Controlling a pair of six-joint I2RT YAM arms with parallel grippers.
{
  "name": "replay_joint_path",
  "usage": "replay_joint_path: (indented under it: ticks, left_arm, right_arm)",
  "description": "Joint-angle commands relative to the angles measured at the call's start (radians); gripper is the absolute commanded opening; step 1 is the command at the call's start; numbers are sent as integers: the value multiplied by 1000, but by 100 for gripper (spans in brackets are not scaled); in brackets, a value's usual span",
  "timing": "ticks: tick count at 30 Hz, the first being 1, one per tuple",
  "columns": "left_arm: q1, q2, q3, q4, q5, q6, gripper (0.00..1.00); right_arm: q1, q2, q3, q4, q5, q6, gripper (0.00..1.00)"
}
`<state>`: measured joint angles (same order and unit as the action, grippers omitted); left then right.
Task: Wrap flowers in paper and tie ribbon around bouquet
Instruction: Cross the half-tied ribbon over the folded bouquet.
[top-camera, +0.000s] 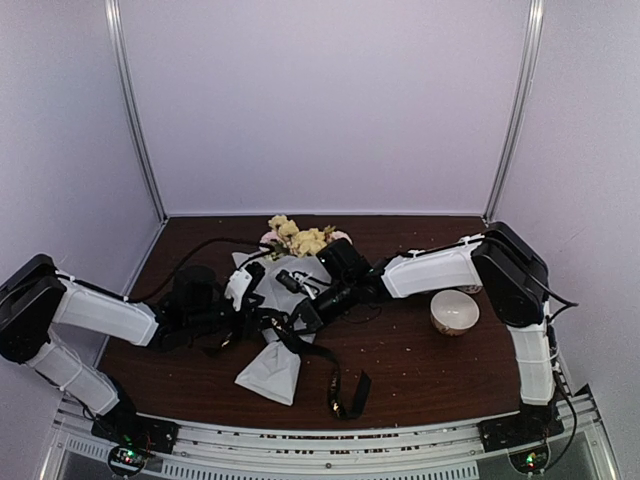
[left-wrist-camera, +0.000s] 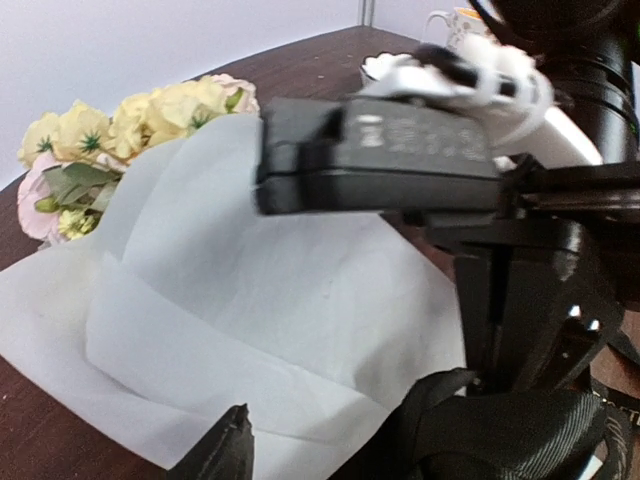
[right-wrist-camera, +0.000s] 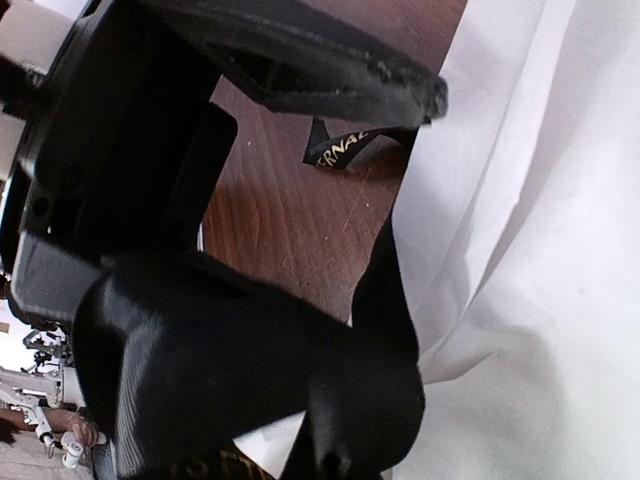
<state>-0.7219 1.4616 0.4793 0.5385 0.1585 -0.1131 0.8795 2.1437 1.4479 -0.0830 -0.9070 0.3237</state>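
Observation:
The bouquet lies across the middle of the table, its yellow and pink flowers (top-camera: 300, 238) at the far end. The pale paper (top-camera: 270, 372) narrows in the middle and flares out toward the near edge. The black ribbon (top-camera: 300, 335) crosses the paper, and a loose end trails toward the front of the table. My left gripper (top-camera: 255, 310) hovers over the paper (left-wrist-camera: 250, 300) with its jaws apart and nothing between them; one fingertip (left-wrist-camera: 225, 450) shows. My right gripper (top-camera: 298, 318) is shut on the ribbon (right-wrist-camera: 300, 380), which bunches over its jaws and hides them. A lettered ribbon end (right-wrist-camera: 340, 150) lies on the wood.
A white patterned bowl (top-camera: 455, 312) stands on the brown table (top-camera: 420, 370) to the right of the bouquet. Black cables run behind the left arm. Pale walls and metal posts close in the back and sides.

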Motion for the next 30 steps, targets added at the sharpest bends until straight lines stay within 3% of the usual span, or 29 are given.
replay_joint_path:
  ticks: [1, 7, 12, 21, 27, 30]
  left_arm:
    - [81, -33, -23, 61, 27, -111, 59]
    - [157, -30, -47, 94, 96, -203, 71]
    - [213, -32, -78, 121, 102, -270, 72]
    - [225, -85, -52, -25, 178, -212, 56]
    - [198, -313, -111, -97, -10, -149, 60]
    - [122, -452, -175, -61, -113, -28, 66]
  right_arm:
    - [-4, -64, -10, -20, 37, -8, 0]
    - [-4, -65, -12, -49, 57, -13, 0]
    - [-4, -71, -8, -72, 92, -15, 0]
    - [-2, -64, 1, -60, 88, -2, 0]
    - [0, -58, 6, -58, 82, -2, 0]
    - [1, -55, 14, -72, 74, -15, 0]
